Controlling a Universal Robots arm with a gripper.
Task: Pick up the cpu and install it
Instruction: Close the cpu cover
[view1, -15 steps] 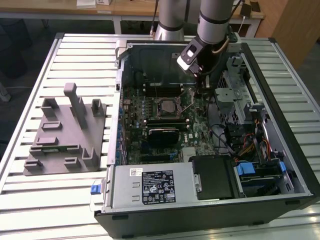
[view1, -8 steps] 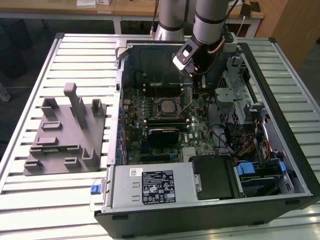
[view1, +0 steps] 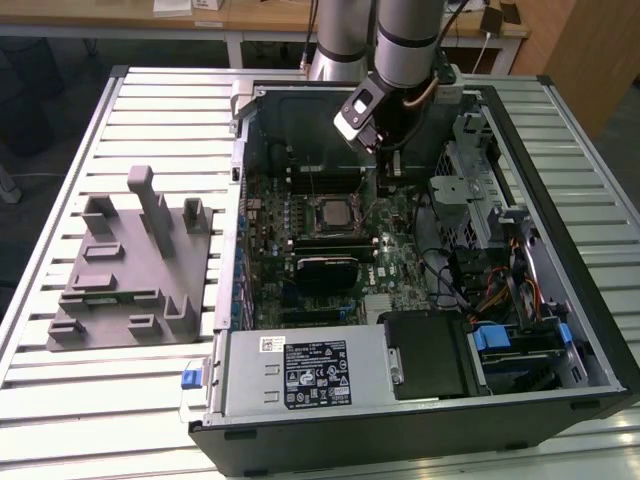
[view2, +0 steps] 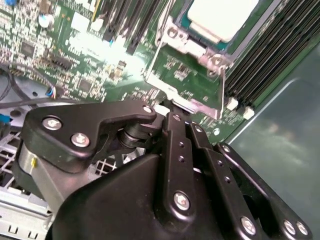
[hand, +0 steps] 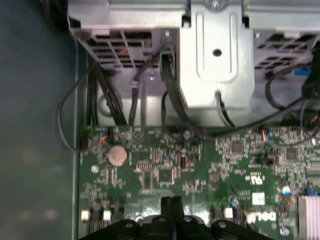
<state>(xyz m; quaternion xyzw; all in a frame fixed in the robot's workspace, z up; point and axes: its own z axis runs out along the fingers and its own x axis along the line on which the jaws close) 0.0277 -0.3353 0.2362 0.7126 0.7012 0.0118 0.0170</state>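
Silver-topped, the cpu (view1: 333, 212) sits in its socket at the middle of the motherboard (view1: 400, 268), inside the open computer case (view1: 575, 300). The claw (view1: 387, 165) hangs over the motherboard, near the cpu on the exterior view's right and apart from it. In the first wrist view its fingers (hand: 167, 207) are pressed together with nothing between them. Memory slots (view1: 325, 182) flank the cpu. Black cables (hand: 165, 90) and a metal drive cage (hand: 215, 55) crowd the motherboard's edge. A grey plastic fixture (view1: 130, 260) stands off the motherboard, outside the case, on the slatted tabletop (view1: 100, 385).
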